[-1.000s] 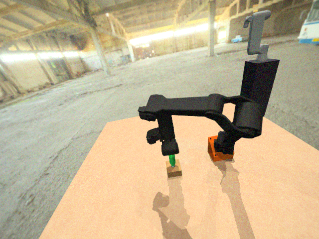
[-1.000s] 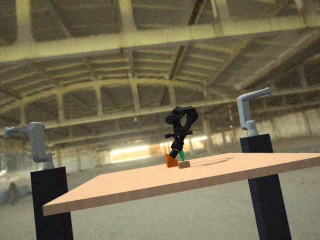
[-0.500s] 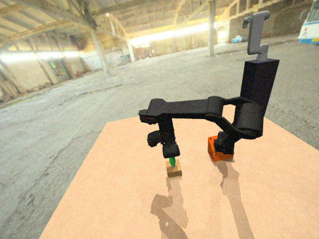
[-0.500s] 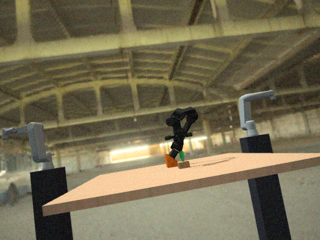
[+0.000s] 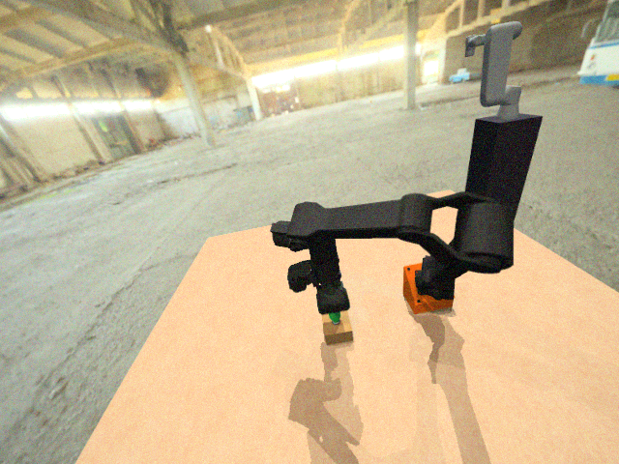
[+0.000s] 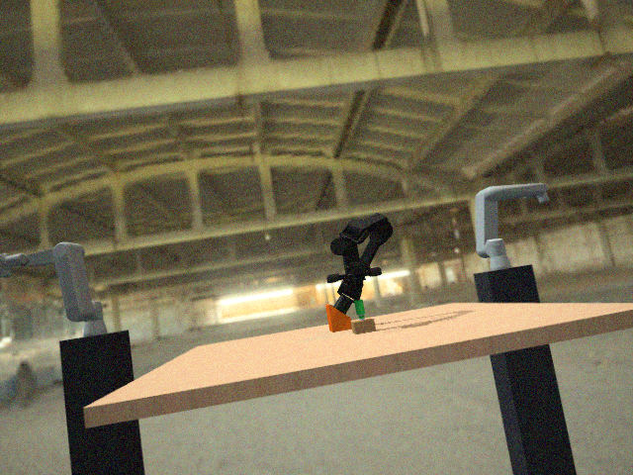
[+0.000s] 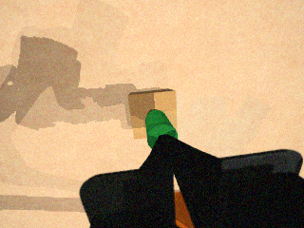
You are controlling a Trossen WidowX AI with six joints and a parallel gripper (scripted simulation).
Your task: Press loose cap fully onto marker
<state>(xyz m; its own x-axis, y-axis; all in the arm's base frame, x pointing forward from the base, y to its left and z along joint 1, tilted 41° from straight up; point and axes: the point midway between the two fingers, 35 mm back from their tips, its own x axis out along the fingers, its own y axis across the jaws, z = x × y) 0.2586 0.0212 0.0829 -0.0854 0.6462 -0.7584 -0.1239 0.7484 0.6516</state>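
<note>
The wooden holder block (image 5: 338, 336) (image 6: 363, 327) (image 7: 165, 101) stands on the table. The green cap (image 5: 335, 317) (image 6: 359, 308) (image 7: 158, 123) is upright over the marker in the block. The marker is nearly all hidden; only a thin pale sliver shows under the cap in the top and exterior views. Whether the cap is fully down cannot be told. My gripper (image 5: 333, 309) (image 7: 163, 139) is shut with nothing between its fingers. Its closed tips are right at the top end of the cap and cover part of it in the wrist view. Whether they touch it is unclear.
The orange base block (image 5: 413, 292) (image 6: 337, 319) (image 7: 182, 209) is at the foot of my arm, close to the holder. Two grey arms (image 5: 494, 65) (image 6: 73, 286) (image 6: 487, 220) stand on dark pedestals beyond the table edges.
</note>
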